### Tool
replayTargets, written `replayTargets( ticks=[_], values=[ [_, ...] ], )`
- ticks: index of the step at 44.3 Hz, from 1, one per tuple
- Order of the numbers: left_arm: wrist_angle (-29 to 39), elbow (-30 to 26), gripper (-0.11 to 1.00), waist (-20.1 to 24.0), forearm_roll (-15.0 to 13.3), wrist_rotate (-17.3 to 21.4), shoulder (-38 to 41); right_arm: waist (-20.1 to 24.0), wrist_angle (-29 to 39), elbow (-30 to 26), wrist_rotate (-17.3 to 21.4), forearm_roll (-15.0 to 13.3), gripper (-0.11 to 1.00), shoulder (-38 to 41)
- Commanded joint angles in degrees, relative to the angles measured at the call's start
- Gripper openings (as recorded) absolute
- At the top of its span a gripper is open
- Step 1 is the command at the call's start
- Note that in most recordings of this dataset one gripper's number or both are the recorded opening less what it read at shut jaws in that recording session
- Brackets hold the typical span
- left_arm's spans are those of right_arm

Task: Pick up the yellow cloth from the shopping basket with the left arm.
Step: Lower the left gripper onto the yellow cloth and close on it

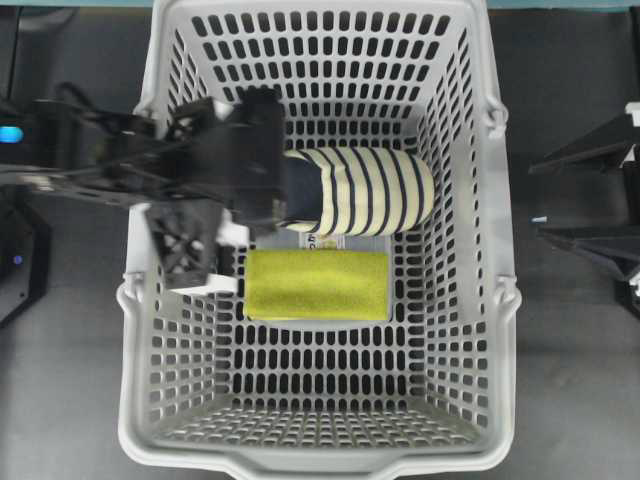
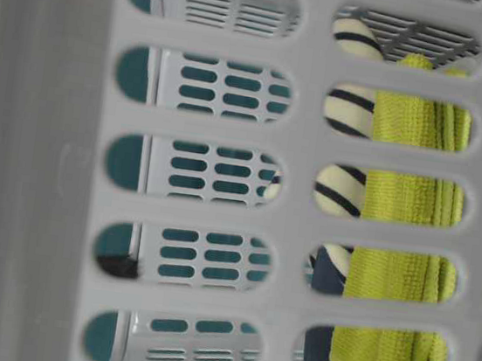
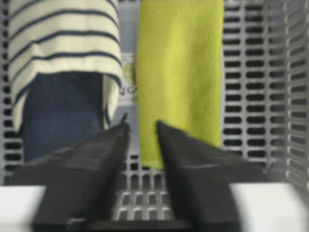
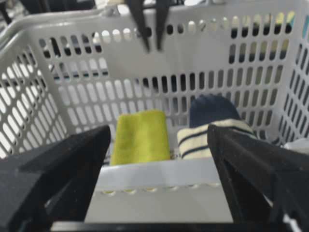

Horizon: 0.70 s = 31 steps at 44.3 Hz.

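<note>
The left gripper (image 3: 142,126) hangs inside the large light-grey perforated plastic shopping basket (image 1: 480,60), its two dark pointed fingers (image 3: 111,137) parted by a narrow gap and pinching nothing; the tips point at the near short edge of the small yellow-green terry cloth (image 3: 179,72), just above it, and no contact shows. That narrow spread, I judge, suits a thin flat cloth: the tips need only straddle a fold of fabric at its edge. Relative to the basket, the cloth lies flat on the floor at about the middle, long side running across, and the gripper sits over its end toward the basket's left wall, as the overhead view shows. Just beside the cloth, toward the basket's far wall, lies the cream-and-navy striped slipper (image 1: 370,190), its open navy heel turned to the left gripper; a small white label (image 3: 126,82) shows between the two. The slipper lies close enough that a sideways slip of the tips could catch it instead. The right gripper (image 4: 157,145) waits outside the basket's right wall, jaws spread wide and empty, looking over the rim.
</note>
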Motion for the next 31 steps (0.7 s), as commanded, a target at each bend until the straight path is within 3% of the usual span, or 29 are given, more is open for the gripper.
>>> replayTargets(
  ticks=[1, 7, 10, 31],
  values=[
    [1.0, -4.0, 0.39, -0.8, 0.2, -0.3, 2.7, -0.1, -0.5, -1.4, 0.0, 0.2, 0.77, 0.3],
    [2.1, -7.4, 0.78, -1.8, 0.2, -0.3, 7.6, 0.0, -0.6, -1.3, 0.1, 0.2, 0.77, 0.3],
    [3.0, -9.0, 0.89, -2.5, 0.2, -0.3, 10.5, 0.0, -0.6, -1.2, 0.1, 0.3, 0.77, 0.3],
    [2.4, -8.3, 0.88, -4.1, 0.2, -0.7, 21.8, 0.0, -0.7, -0.5, 0.2, 0.2, 0.77, 0.3]
  ],
)
